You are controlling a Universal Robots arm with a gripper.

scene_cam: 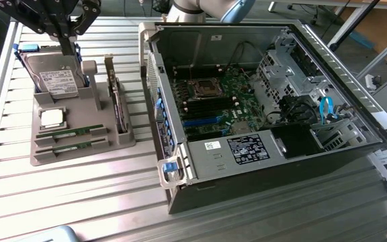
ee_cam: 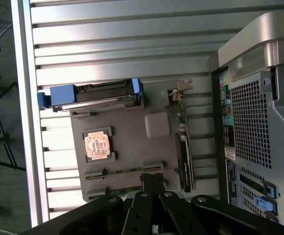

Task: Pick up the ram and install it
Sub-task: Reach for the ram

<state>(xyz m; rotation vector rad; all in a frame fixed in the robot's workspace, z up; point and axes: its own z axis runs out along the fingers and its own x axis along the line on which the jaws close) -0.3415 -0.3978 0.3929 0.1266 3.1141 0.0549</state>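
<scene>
Gripper hangs at the exterior view's upper left. Its jaws are pinched together with nothing between them, and its fingers point straight down above the hard drive. That drive stands on edge at the back of the grey holder. The ram stands on edge in a slot at the holder's front, a thin green strip just before the processor. A second stick stands in the next slot, parallel. Both are well below the gripper and untouched. The open case stands to the exterior view's right.

From the wrist, the gripper looks down on the holder, its clenched black tips over the ends of the ram and the second stick on the card side. The ram shows as a dark green line.
</scene>
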